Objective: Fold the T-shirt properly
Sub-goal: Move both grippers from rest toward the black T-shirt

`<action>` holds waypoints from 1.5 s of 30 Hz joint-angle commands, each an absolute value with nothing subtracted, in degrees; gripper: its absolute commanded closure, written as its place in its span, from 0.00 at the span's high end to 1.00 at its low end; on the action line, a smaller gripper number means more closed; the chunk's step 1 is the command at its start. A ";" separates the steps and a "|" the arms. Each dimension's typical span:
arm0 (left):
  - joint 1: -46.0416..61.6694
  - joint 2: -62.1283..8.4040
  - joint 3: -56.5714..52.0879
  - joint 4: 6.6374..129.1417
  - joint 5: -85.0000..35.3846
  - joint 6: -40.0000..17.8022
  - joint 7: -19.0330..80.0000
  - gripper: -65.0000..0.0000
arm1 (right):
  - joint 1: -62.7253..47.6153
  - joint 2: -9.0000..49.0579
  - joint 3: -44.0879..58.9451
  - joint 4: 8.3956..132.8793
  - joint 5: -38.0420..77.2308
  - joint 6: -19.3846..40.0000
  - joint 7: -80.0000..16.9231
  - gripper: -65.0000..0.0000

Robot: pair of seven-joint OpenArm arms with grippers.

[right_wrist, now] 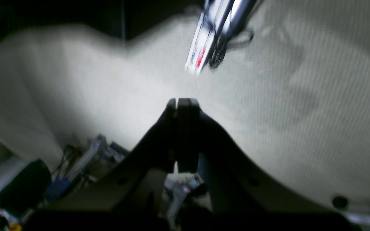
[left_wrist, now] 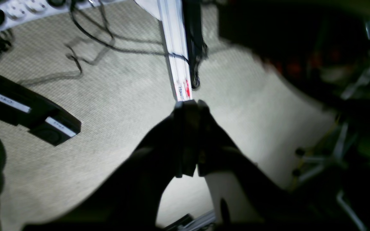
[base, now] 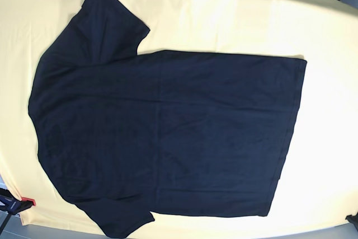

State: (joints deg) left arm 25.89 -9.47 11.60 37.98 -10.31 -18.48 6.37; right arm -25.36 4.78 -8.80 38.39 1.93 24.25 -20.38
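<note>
The black T-shirt [base: 168,132] lies spread flat on the yellow table [base: 330,82], hem to the right, shoulders to the left. One sleeve points to the top left and one to the bottom left. My left gripper [left_wrist: 188,104] is shut and empty, off the table over the beige carpet. My right gripper [right_wrist: 183,102] is also shut and empty over the carpet. Neither gripper touches the shirt. In the base view neither arm shows.
A white aluminium rail with a red label [left_wrist: 180,64] stands on the carpet [left_wrist: 114,106]; it also shows in the right wrist view [right_wrist: 204,41]. A white power strip [left_wrist: 27,8], cables [left_wrist: 85,32] and black labelled boxes [left_wrist: 27,110] lie on the floor.
</note>
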 commanded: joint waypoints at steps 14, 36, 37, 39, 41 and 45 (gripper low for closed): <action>53.04 -26.39 13.69 85.45 -14.04 -16.23 15.51 0.00 | -54.72 10.87 -8.69 88.33 9.61 24.62 -38.52 0.00; 66.06 -46.54 -15.97 130.63 -1.10 -12.29 19.00 0.00 | -74.67 29.06 -6.63 135.00 -23.42 0.80 -38.63 0.00; 65.14 -47.51 -16.93 130.34 -1.08 -12.47 18.76 0.00 | -73.65 29.41 -5.52 135.00 -23.40 0.84 -38.20 0.00; 63.16 -49.58 -18.09 129.08 -1.08 -12.51 17.08 0.00 | -71.53 29.43 -2.81 135.00 -22.70 1.15 -35.92 0.00; 60.88 -51.66 -18.13 126.93 -0.84 -13.69 15.07 0.00 | -69.06 29.41 0.32 135.00 -21.04 3.66 -32.99 0.00; 54.83 -54.94 -18.00 120.29 -0.62 -18.15 8.10 0.00 | -61.91 29.41 4.80 135.00 -12.84 9.21 -30.63 0.00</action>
